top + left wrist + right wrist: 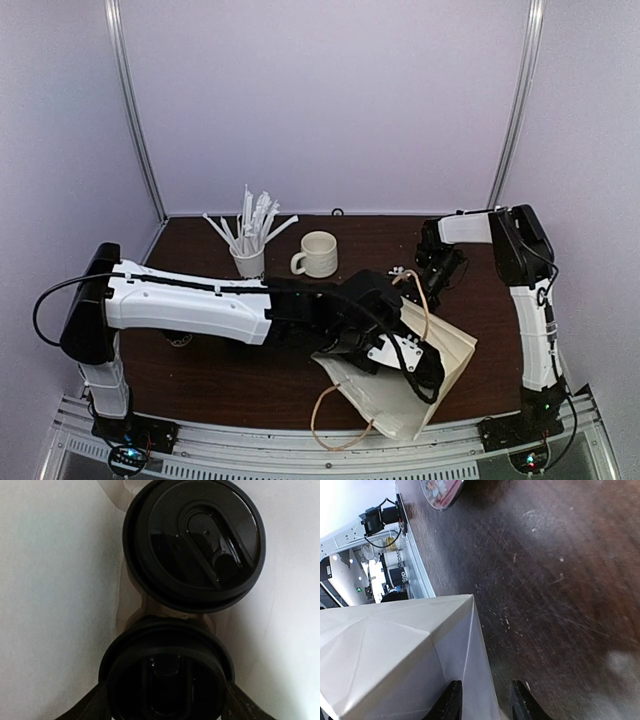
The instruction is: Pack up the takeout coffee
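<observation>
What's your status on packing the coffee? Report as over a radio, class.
Left gripper clamped on near cup inside paper bag. Right gripper part open around bag edge. Far cup already inside. Nothing blocking.

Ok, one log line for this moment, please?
left claw: inside bag, gripping near cup | far cup: in bag | right claw: part open around bag edge
</observation>
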{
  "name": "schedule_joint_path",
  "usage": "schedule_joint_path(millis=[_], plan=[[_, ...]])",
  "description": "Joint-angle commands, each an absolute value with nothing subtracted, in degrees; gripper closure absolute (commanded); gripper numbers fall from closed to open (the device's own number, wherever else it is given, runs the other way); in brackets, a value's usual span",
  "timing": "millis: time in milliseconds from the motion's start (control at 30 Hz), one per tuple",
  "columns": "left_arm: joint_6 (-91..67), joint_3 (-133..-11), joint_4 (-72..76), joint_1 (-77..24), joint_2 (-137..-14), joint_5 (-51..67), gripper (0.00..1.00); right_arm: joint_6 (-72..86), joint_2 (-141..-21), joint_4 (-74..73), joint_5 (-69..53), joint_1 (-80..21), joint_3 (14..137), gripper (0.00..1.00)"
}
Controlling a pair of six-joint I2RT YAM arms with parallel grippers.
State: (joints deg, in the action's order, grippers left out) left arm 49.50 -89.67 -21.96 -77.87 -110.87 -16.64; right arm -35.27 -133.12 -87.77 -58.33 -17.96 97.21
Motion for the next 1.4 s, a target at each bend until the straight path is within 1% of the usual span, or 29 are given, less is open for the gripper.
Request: schedule_joint_path(millis=[0,100,200,300,567,767,833,1000,1200,1367], plan=[[47.4,-91.52,-25.02,-77.26,-111.79,-13.51,0.38,-36.69,-134.65,-94.65,-62.38,-19.8,100.21,0.63],[46.67,-93.58,-28.05,-77.18,-113.82,-11.97,0.4,-31.44,-132.63,-88.77,-57.26,-18.85,100.16,0.6],[46.23,-93.97,-28.21,-76.99,-114.78,-11.16,0.41,-24.38,-128.89,-81.19,-47.77,-17.14,98.68,0.54],[45.91,-94.86,-28.48,-76.42,-115.39,-10.36,0.41,-22.4,-126.61,-79.1,-42.88,-15.87,99.07,0.49],[46.12,-100.06,-31.21,-74.34,-119.23,-6.32,0.41,-19.74,-119.92,-77.57,-33.57,-12.23,99.52,0.48],[44.59,-110.05,-37.35,-71.76,-124.91,-1.91,0.42,-20.27,-110.8,-78.9,-30.07,-8.89,100.42,0.47],[43.76,-113.02,-38.97,-70.51,-126.65,1.58,0.42,-20.78,-107.89,-79.5,-29.78,-8.33,100.36,0.46],[42.19,-125.34,-46.6,-68.26,-133.45,7.25,0.41,-21.99,-102.54,-81.13,-31.37,-7.49,100.31,0.46],[41.97,-136.97,-52.87,-67.85,-142.03,7.86,0.39,-23.9,-99.8,-79.5,-28.63,-6.51,98.14,0.45],[41.35,-141.31,-54.75,-67.8,-145.73,7.51,0.39,-25.92,-101.08,-80.19,-31.06,-5.39,97.14,0.45]])
